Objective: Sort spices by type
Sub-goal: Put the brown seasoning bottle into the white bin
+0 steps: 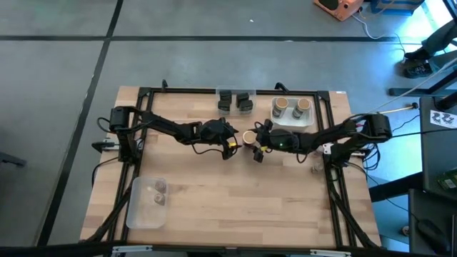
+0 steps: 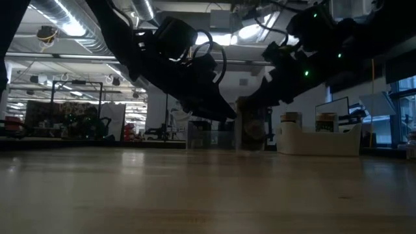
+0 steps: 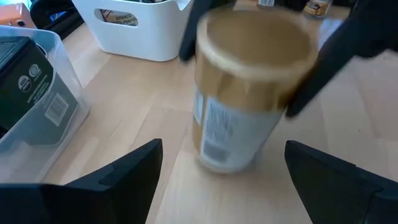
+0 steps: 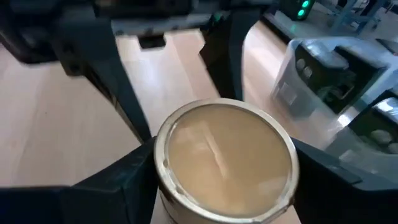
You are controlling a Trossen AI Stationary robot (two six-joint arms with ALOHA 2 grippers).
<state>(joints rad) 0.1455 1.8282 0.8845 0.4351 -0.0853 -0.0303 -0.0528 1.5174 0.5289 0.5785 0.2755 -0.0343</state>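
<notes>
A round tan-topped jar point(image 1: 248, 137) is held up above the wooden surface point(image 1: 235, 200), just in front of the white tray point(image 1: 293, 120) and a little to that tray's left in the high view. The right gripper point(image 4: 221, 180) is at this jar: its dark fingers point(image 4: 118, 180) sit on either side of the lid, right against it, clamped on it. The left gripper point(image 3: 221, 180) faces the same jar from the opposite side, its fingers point(image 3: 118, 177) spread wide apart and clear of the jar, holding nothing.

Inside the white tray stand two more tan-topped jars point(image 1: 280, 105), side by side. To the tray's left, along the same far edge of the surface, a clear tray point(image 1: 236, 102) holds the dark boxy jars point(image 1: 226, 101). Well away from the white tray, at the near left corner of the surface, another clear tray point(image 1: 146, 205) holds the tiny brown-topped jars point(image 1: 159, 188).
</notes>
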